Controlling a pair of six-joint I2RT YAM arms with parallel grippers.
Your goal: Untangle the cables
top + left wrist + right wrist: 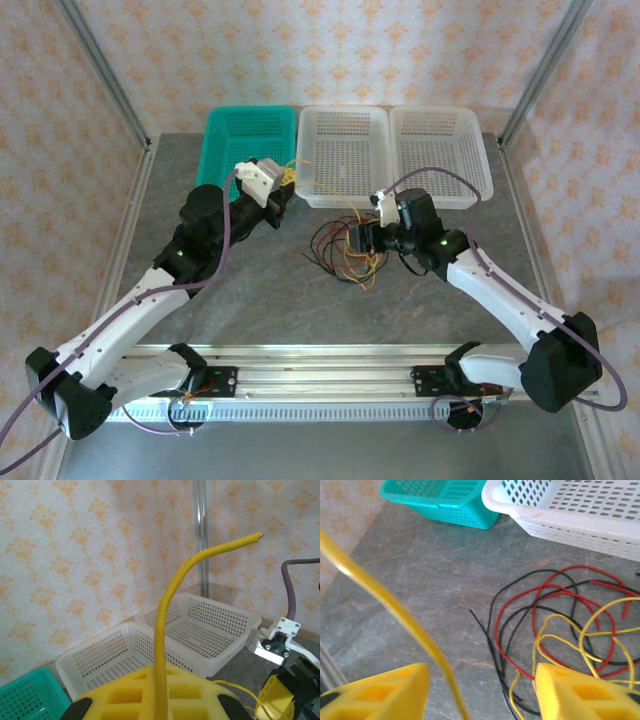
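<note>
Two hands hang over the grey desk [420, 570]. Nearest, the right hand [480, 682] has its fingers well apart and nothing clamped. A blurred yellow strand [395, 605] crosses the gap between them, and the tangle of red, black and yellow cables [555, 615] lies on the desk under and just beyond its right finger. Farther off, the left hand [155, 685] is closed tight on a yellow cable [170, 600], which rises from its fingers and bends over, its free end in the air. Behind stand a teal basket [245, 135] and two white baskets [345, 150]
</note>
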